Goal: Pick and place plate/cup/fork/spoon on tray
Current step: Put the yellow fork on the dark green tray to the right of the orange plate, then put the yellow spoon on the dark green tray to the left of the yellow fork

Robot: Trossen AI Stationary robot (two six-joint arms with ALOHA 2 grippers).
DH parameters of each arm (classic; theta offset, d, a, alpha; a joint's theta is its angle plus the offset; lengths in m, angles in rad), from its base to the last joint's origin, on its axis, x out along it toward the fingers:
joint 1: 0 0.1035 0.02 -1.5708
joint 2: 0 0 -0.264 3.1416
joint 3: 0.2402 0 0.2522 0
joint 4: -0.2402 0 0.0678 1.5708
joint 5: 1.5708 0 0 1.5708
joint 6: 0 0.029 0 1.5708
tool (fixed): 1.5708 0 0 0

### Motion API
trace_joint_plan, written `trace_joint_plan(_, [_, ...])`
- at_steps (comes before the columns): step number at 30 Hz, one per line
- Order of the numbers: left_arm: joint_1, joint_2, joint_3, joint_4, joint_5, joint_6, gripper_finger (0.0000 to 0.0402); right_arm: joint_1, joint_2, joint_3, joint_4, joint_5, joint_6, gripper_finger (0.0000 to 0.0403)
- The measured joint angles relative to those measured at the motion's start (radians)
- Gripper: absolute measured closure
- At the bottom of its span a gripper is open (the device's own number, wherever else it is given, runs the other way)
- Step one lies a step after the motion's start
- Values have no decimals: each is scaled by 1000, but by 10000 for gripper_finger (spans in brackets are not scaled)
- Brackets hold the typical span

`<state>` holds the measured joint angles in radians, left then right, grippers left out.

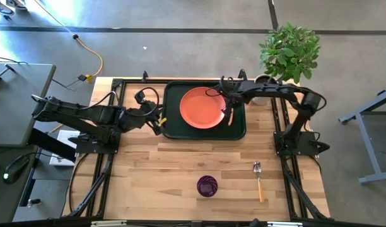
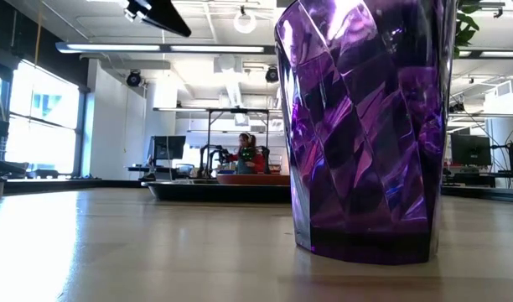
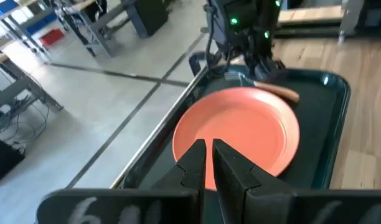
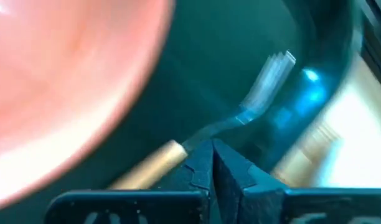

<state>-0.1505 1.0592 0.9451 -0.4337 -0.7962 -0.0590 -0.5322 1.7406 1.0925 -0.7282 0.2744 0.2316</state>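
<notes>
The dark green tray (image 1: 204, 129) lies at the table's far middle with the orange-red plate (image 1: 202, 107) flat on it. My right gripper (image 4: 212, 149) is over the tray's right part, beside the plate, shut at the fork (image 4: 240, 112). In the left wrist view the fork's pale handle (image 3: 279, 91) sticks out below this gripper. My left gripper (image 3: 209, 155) is shut and empty at the tray's left edge, facing the plate. The purple cup (image 1: 207, 185) stands near the table's front edge. The spoon (image 1: 258, 180) lies to the cup's right. My right gripper has the fork at the head end of its handle (image 4: 178, 150), where the silver neck begins, pinched between the two fingertips. The fingers come from above and lie across the fork. The fork lies nearly flat, low over the tray floor. I cannot tell whether it rests on the tray.
A potted plant (image 1: 289, 50) stands at the table's far right corner, close to the right arm. Bare wood lies between the tray and the cup. In the low view the cup (image 2: 365, 126) fills the foreground, and a person (image 2: 248, 153) shows far off in the room.
</notes>
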Motion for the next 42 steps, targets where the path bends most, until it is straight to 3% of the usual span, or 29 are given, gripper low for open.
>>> trace_joint_plan(7, [0, 0, 0, -4, 0, 0, 383, -4, -21, -146, 218, -34, -11, 403])
trace_joint_plan(18, [0, 1, 0, -18, -2, -8, 383, 35, -31, -178, 93, 146, 32, 403])
trace_joint_plan(27, [0, 1, 0, -18, -3, -16, 383, 64, -122, -178, 40, 180, 73, 403])
trace_joint_plan(34, [0, 1, 0, -18, -3, -17, 383, 64, -142, -177, 59, 164, 82, 403])
trace_joint_plan(42, [0, 1, 0, -19, -3, -17, 383, 70, -120, -179, 67, 64, 89, 403])
